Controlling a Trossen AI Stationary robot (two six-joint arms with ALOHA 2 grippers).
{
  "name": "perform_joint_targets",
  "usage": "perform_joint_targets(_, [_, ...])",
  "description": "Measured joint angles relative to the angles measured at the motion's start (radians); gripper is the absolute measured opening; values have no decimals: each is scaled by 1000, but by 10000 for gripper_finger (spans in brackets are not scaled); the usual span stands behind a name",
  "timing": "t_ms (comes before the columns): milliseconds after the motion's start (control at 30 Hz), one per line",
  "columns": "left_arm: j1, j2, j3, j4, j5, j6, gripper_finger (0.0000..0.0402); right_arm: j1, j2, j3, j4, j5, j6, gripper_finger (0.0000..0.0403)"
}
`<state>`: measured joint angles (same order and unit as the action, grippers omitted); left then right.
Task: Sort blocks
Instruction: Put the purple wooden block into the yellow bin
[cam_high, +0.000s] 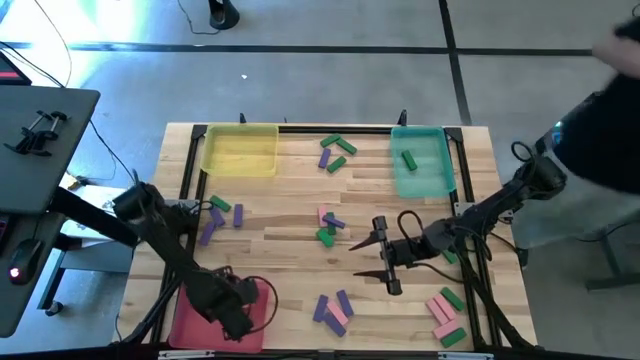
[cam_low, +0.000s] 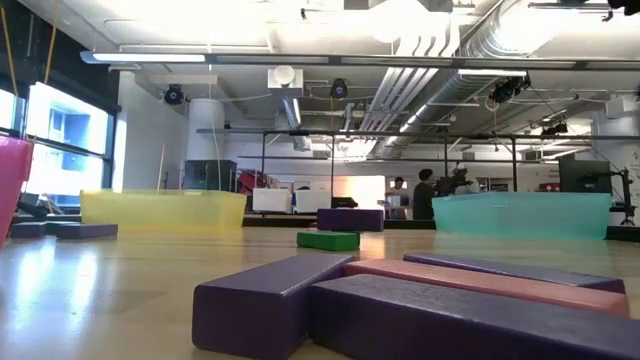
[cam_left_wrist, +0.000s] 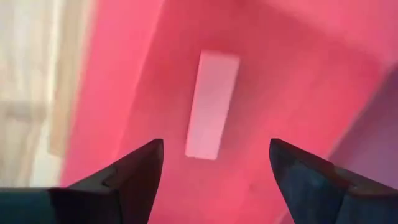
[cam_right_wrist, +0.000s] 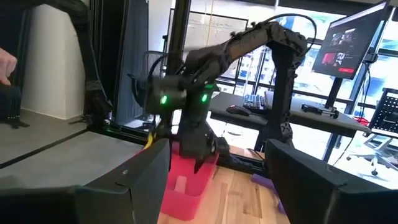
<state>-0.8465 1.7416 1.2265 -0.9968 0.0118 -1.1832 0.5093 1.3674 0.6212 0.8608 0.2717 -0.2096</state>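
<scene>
The left gripper (cam_high: 240, 322) hangs over the red tray (cam_high: 190, 322), fingers (cam_left_wrist: 134, 168) spread wide and grasping nothing; a pink block (cam_left_wrist: 212, 104) lies flat on the tray floor just ahead of the fingertips, apart from them. The right gripper (cam_high: 385, 262) sits out over the bare wood near the table's middle, its fingers (cam_high: 368, 242) parted and empty. A small cluster of pink, green and purple blocks (cam_high: 328, 227) lies just beyond its fingertips, more blocks (cam_high: 334, 310) lie nearer the front edge, and one green block (cam_high: 409, 160) rests in the teal tray (cam_high: 440, 180). The yellow tray (cam_high: 240, 152) stands at the far corner on the left arm's side
</scene>
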Motion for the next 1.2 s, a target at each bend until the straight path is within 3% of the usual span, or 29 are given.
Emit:
perform_joint_targets(200, [-34,-159,1,21,-312,66,283,50,0,0,-36,165,0,251])
perform_joint_targets(300, [-44,-217,1,43,-497,171,284,82,0,0,-66,227,3,251])
perform_joint_targets(400, [-26,-245,1,88,-610,305,284,111,0,0,-100,275,31,251])
perform_joint_targets(533, [35,-251,-27,215,-633,491,284,141,0,0,-164,314,94,251])
perform_joint_targets(633, [96,-251,-105,412,-598,676,284,158,0,0,-258,357,174,251])
perform_joint_targets(867, [255,-250,-347,1110,-376,1052,278,173,0,0,-457,375,378,251])
perform_joint_targets(967, [316,-250,-434,1376,-353,1150,275,173,0,0,-492,375,417,251])
perform_joint_targets(1067, [365,-251,-494,1599,-468,1172,274,173,0,0,-491,375,420,251])
perform_joint_targets(1200, [387,-256,-528,1613,-807,1115,273,172,0,0,-491,375,420,251])
